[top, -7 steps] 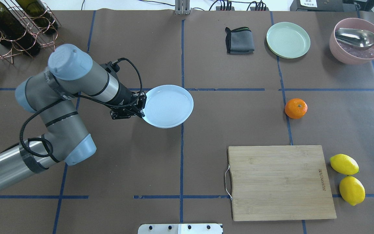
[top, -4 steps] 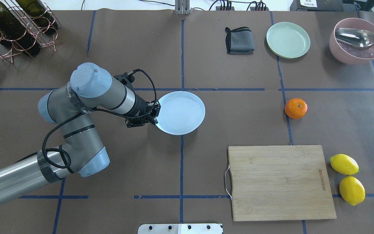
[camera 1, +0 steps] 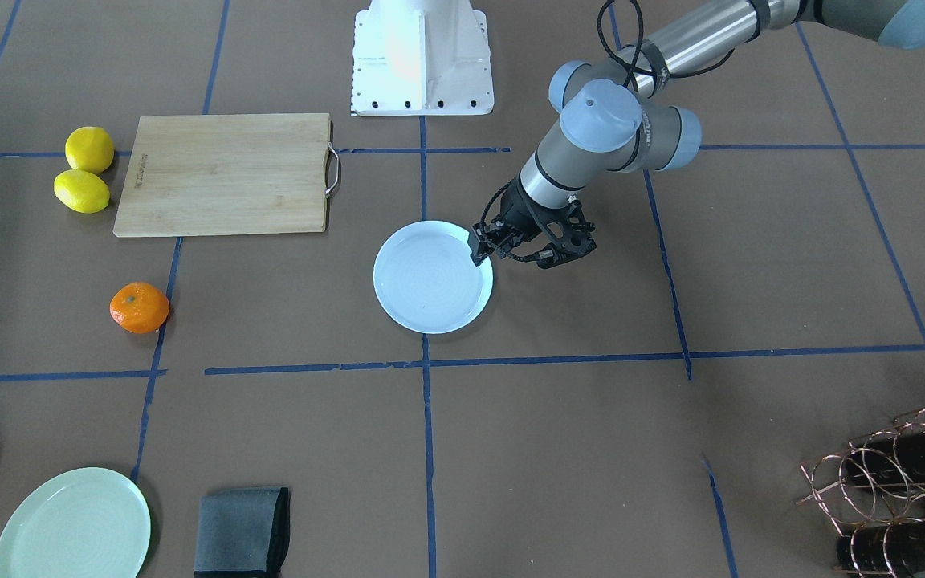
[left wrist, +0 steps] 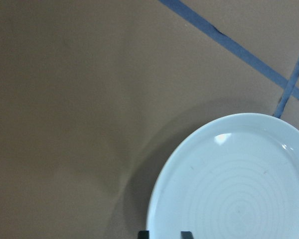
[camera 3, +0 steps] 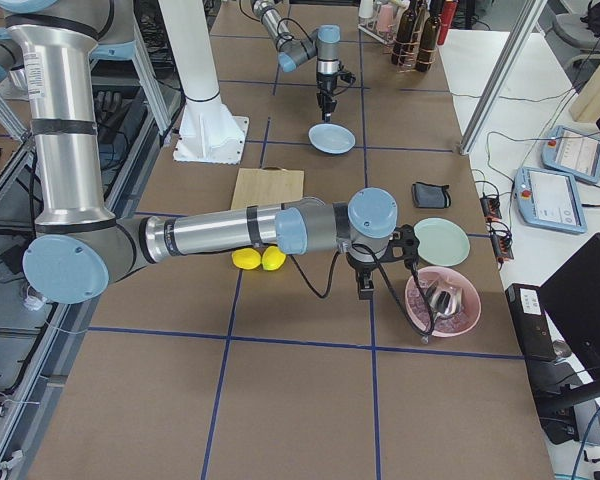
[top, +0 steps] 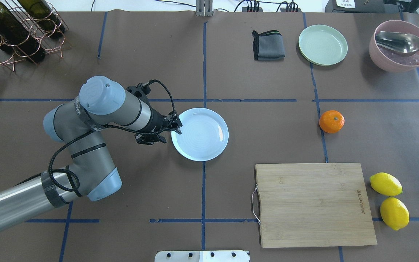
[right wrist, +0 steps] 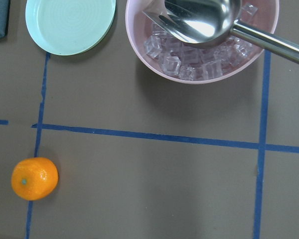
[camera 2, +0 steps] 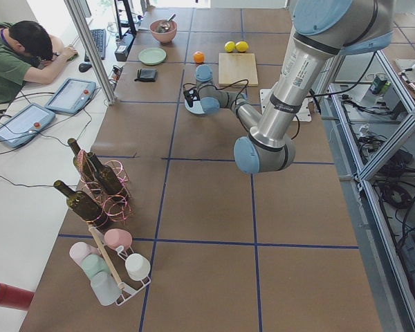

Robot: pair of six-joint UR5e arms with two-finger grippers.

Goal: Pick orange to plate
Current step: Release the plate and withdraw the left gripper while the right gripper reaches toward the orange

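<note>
Orange: the small round bright orange citrus fruit (top: pixel 331 121) sits on the table past the far right corner of the rectangular bamboo cutting board (top: pixel 315 203), apart from it.
Plate: the round bluish-white plate (top: pixel 207 137) lies off the board's far left corner.
Left gripper (top: pixel 175 128): releasing the plate's rim.
Right gripper (camera 3: pixel 365 291): beyond the board; empty, whether open or closed not discernible.

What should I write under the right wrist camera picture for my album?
An orange sits on blue tape, near a pale green plate and a pink bowl holding ice and a scoop.
</note>
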